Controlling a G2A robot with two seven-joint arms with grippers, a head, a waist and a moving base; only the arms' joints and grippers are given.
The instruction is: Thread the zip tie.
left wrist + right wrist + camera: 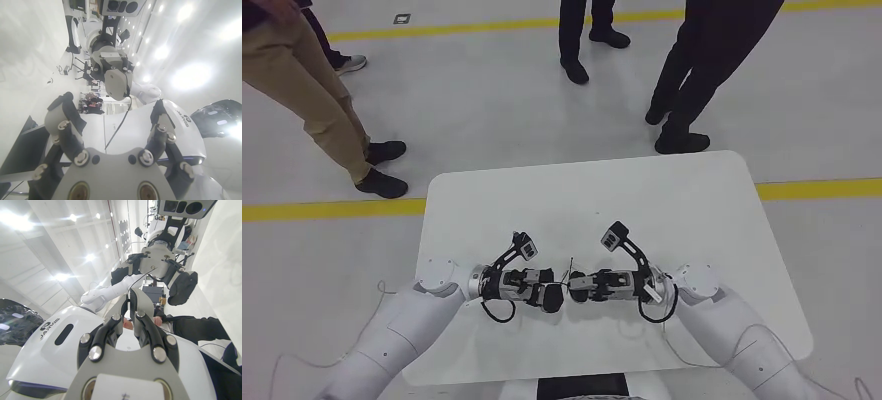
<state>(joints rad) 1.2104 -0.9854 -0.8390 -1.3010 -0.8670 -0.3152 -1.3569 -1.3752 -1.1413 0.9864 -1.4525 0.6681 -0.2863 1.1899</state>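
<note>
A thin black zip tie [569,270] is held above the front middle of the white table [642,190]. My right gripper [129,296] is shut on one end of it, and the free strap [141,277] sticks out toward the left gripper. In the left wrist view the zip tie [121,123] hangs from the right gripper's closed pads [115,83]. My left gripper [112,98] stands open, fingers wide apart, facing the right one at close range with the strap's tip between or just before its fingers. In the top view the left gripper [554,295] and right gripper [579,283] nearly meet.
The table's bare white top stretches to the far edge and to both sides of the arms. Both forearms lie low over its front edge [542,375]. A yellow floor line [332,210] runs past the table.
</note>
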